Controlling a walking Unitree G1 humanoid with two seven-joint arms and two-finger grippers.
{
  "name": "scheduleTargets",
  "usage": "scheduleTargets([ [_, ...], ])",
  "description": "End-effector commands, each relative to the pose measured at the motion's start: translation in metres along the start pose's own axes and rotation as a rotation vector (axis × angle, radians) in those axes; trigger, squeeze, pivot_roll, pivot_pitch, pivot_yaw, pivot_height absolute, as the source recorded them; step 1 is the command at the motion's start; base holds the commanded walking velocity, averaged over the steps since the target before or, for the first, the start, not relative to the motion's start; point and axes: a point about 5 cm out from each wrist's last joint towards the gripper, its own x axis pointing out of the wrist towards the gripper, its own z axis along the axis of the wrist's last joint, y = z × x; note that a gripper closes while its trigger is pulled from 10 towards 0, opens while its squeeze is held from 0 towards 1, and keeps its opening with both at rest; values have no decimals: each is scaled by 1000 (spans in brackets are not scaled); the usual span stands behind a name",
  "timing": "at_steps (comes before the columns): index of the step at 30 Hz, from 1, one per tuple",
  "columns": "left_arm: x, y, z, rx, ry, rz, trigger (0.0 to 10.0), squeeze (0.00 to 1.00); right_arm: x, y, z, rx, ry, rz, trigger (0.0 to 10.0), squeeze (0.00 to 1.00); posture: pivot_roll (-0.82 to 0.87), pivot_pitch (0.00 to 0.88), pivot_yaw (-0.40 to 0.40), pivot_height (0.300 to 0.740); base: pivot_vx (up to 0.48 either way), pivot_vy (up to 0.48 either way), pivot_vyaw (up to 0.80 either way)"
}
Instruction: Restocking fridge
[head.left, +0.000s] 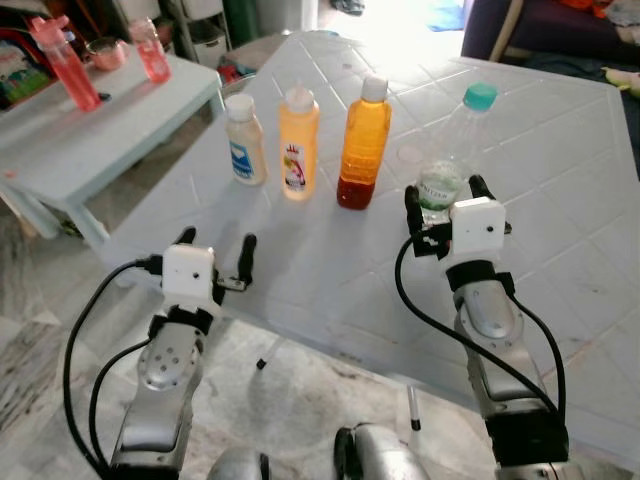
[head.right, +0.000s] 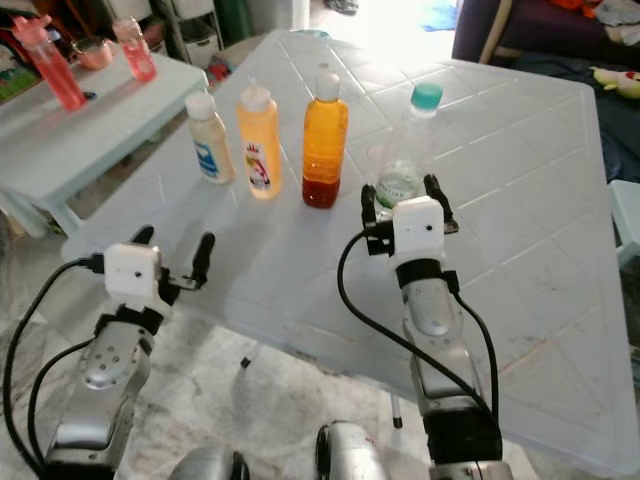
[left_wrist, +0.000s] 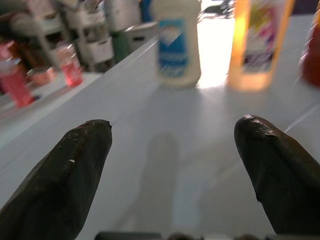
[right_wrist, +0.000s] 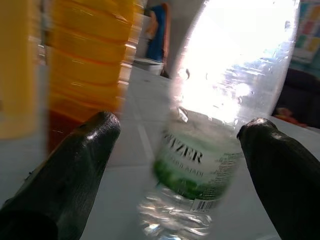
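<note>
Left eye view: a white table (head.left: 560, 250) carries four bottles in a row. At 12 o'clock from the right gripper (head.left: 444, 207) stands the water bottle (head.left: 452, 150), clear with a teal cap; the gripper's black fingers are spread, one on each side of the bottle's base, not visibly pressing it. At 9 o'clock from the water bottle stands the orange bottle (head.left: 363, 142), then the yellow bottle (head.left: 299, 142), then the small white bottle (head.left: 245, 139). The left gripper (head.left: 216, 252) hovers over the table's near edge, fingers spread on nothing, the white bottle at its 12 o'clock, well apart. A low bench (head.left: 110, 115) at 10 o'clock holds two pink bottles (head.left: 66, 64) and a small bowl (details blurred).

Right eye view: the same row, all four upright; the right gripper's fingers flank the water bottle low down.

Left wrist view: two black fingers (left_wrist: 65, 170) wide apart above bare tabletop; beyond them the white bottle with its blue label, the yellow bottle just beside it, both blurred.

Right wrist view: the water bottle sits between the spread fingers (right_wrist: 75, 160), nearer one than the other, its green label readable only in part; the orange bottle stands beside it.
</note>
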Motion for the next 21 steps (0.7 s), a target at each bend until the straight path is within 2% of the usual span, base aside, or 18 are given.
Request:
scheduleTargets([
  [1, -2, 1, 0, 0, 4, 3, 10000, 0, -2, 5, 2, -1, -13, 18, 10000, 0, 41, 156, 9, 740, 0, 0, 0],
  [6, -1, 0, 0, -1, 4, -4, 10000, 0, 0, 7, 6, -9, -41, 30, 10000, 0, 40, 154, 11, 740, 0, 0, 0],
  [11, 0, -1, 0, -1, 4, -8, 10000, 0, 6, 10, 28, -56, -135, 45, 10000, 0, 36, 157, 11, 740, 0, 0, 0],
  [17, -2, -3, -1, -4, 9, -12, 10000, 0, 26, -10, 58, -136, -252, -64, 10000, 0, 39, 164, 14, 740, 0, 0, 0],
  [21, -3, -3, -1, -5, 10, -13, 10000, 0, 33, -18, 69, -164, -288, -96, 10000, 0, 41, 168, 14, 740, 0, 0, 0],
])
